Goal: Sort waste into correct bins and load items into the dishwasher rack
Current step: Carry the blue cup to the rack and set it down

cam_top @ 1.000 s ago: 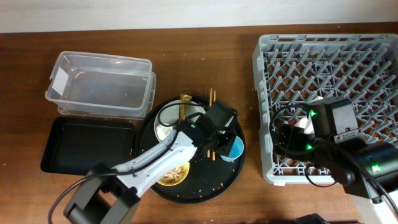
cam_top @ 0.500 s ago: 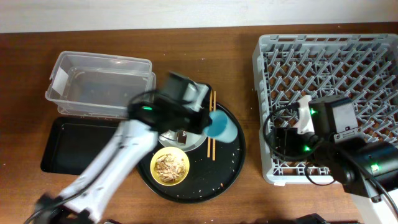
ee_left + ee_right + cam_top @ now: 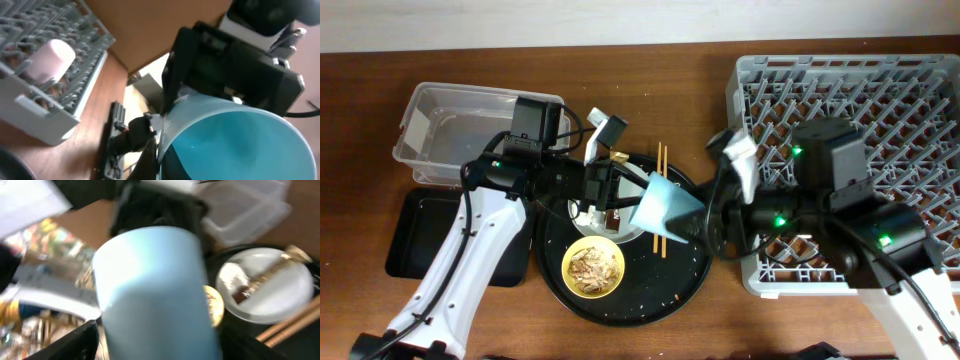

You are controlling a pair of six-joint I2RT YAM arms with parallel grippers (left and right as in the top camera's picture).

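Above the round black tray, the left fingers clamp the tilted light blue cup just beside the right fingers, which are wide open.

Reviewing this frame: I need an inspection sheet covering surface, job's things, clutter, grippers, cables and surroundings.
Surface: brown wooden table; crumbs dot the round black tray.
Job's things: light blue cup held tilted above that tray; pink cup in the rack; plate carrying the wrapper; yellow bowl holding scraps; chopsticks on the round tray; clear box and shallow black tray at left; tissue on the plate.
Clutter: nothing seen.
Grippers: left gripper shut on the light blue cup; right gripper at the cup's base, wide open, grip unclear.
Cables: black cables along both arms.
Surroundings: pale wall strip.
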